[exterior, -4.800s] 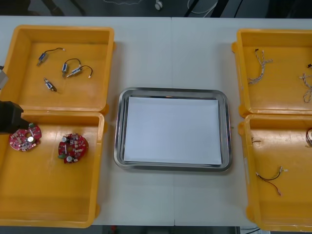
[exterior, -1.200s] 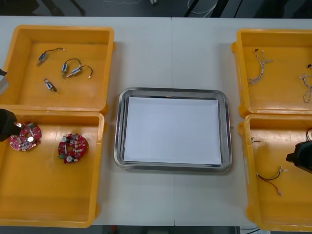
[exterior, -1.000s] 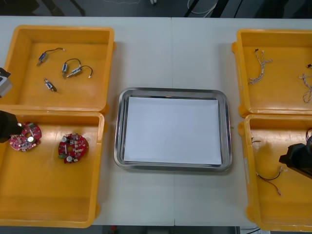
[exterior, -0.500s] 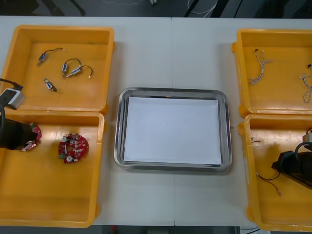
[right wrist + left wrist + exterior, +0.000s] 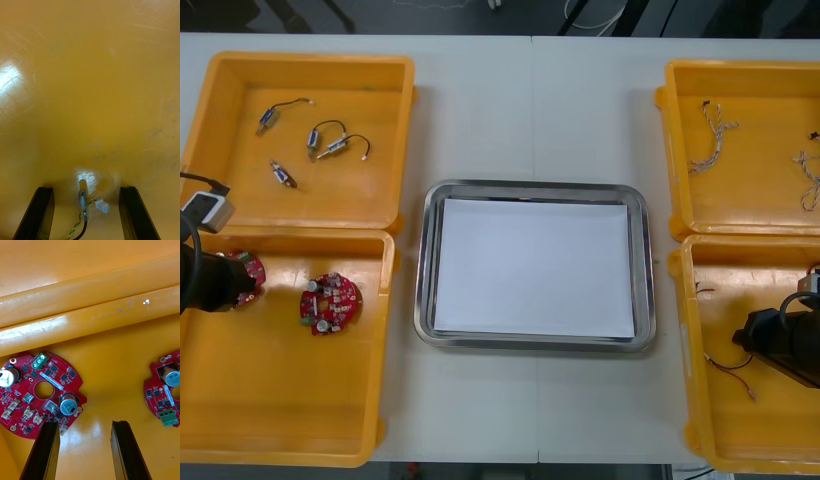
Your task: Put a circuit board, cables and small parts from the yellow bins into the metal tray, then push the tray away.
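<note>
From where I'm standing, the left gripper [image 5: 225,282] is reaching in from the left edge of the frame over the lower-left yellow bin [image 5: 280,420]. It is covering part of the circuit board [image 5: 246,270] that is lying close to that bin's far wall. A second circuit board [image 5: 329,302] is sitting just to the right of it, apart from the gripper. In the left wrist view, the left gripper [image 5: 85,423] is holding its fingers moderately apart with bare bin floor between them. One fingertip [image 5: 50,425] is overlapping the rim of the nearer board [image 5: 41,390], while the other board [image 5: 167,388] is lying off beyond the opposite finger. The right gripper [image 5: 748,340] is coming in from the right edge of the frame, low over the lower-right yellow bin [image 5: 740,440], right at a thin cable [image 5: 735,368]. The right wrist view is showing the right gripper [image 5: 86,189] spread wide. The cable's end [image 5: 83,204] and small white plug are lying on the bin floor between the fingers, touching neither. The metal tray [image 5: 423,260], white inside, is sitting in the middle of the frame. Small metal parts [image 5: 330,145] are lying in the upper-left bin [image 5: 240,200], and twisted cables [image 5: 710,132] are lying in the upper-right bin [image 5: 760,210].
</note>
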You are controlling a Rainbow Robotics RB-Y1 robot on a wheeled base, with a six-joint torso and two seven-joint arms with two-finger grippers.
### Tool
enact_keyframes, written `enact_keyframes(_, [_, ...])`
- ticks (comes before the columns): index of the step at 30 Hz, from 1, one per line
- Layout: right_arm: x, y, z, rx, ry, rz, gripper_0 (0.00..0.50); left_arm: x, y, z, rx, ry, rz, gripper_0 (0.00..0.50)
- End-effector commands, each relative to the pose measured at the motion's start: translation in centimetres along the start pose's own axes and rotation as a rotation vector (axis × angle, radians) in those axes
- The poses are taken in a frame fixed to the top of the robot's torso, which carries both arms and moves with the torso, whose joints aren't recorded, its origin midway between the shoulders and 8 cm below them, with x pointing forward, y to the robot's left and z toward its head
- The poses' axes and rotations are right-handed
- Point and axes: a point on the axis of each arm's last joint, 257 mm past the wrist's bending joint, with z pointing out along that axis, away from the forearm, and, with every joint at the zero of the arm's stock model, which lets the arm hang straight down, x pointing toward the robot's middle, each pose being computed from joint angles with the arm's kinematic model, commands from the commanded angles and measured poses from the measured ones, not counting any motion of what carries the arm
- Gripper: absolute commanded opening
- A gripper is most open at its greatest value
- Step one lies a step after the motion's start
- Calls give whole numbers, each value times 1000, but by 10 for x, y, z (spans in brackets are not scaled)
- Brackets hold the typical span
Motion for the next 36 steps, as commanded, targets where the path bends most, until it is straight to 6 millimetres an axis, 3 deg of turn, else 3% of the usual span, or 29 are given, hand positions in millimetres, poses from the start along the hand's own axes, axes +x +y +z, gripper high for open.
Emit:
enact_keyframes(1, [28,-11,12,31,60,33,342,5,18,5,-41,18,83,401])
enact_keyframes(2, [28,-11,13,31,60,35,102,5,19,7,-44,19,87,401])
enact_keyframes(3, [29,-11,12,31,62,38,0,5,20,7,-48,20,89,401])
enact_keyframes(11, [28,-12,12,30,59,48,0,1,21,16,-53,15,92,400])
enact_keyframes(16, [15,-12,3,23,30,59,0,-4,24,22,-60,11,95,401])
enact_keyframes(28, [-27,-19,-58,88,-20,14,0,-10,24,31,-77,-2,125,402])
enact_keyframes(36, [-53,-28,-78,110,-76,-3,0,-11,24,33,-82,-3,136,400])
